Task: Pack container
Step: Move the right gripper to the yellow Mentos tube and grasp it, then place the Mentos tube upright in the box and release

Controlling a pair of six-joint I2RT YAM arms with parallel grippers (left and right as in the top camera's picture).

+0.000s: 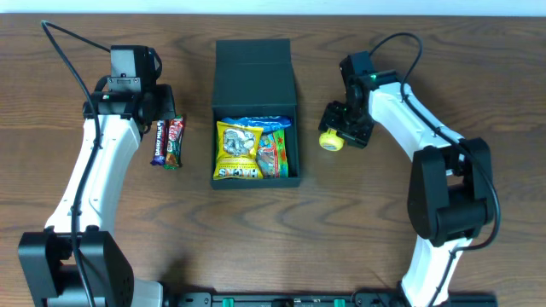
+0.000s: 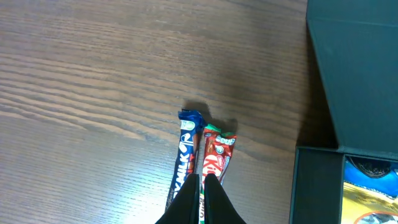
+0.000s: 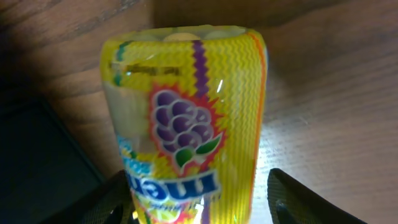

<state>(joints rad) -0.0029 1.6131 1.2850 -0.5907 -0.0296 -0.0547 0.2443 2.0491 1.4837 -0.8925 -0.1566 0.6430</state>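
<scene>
The container [image 1: 254, 64] is a dark teal box standing open in the middle of the table, its lid flap laid back. It holds a yellow packet [image 1: 237, 150], a green-red packet [image 1: 275, 154] and a blue packet [image 1: 256, 122]. The container's lid also shows in the left wrist view [image 2: 354, 68]. My left gripper [image 2: 204, 185] is shut and empty, well above a blue milk bar [image 2: 185, 152] and a red KitKat [image 2: 217, 155] lying side by side. My right gripper [image 3: 196, 190] is open around a yellow grape candy bottle [image 3: 186, 106], which stands between the fingers.
The two bars [image 1: 168, 141] lie left of the container on the wooden table [image 1: 18, 235]. The yellow bottle [image 1: 330, 140] sits right of the container. A dark shape [image 3: 37, 162] fills the lower left of the right wrist view.
</scene>
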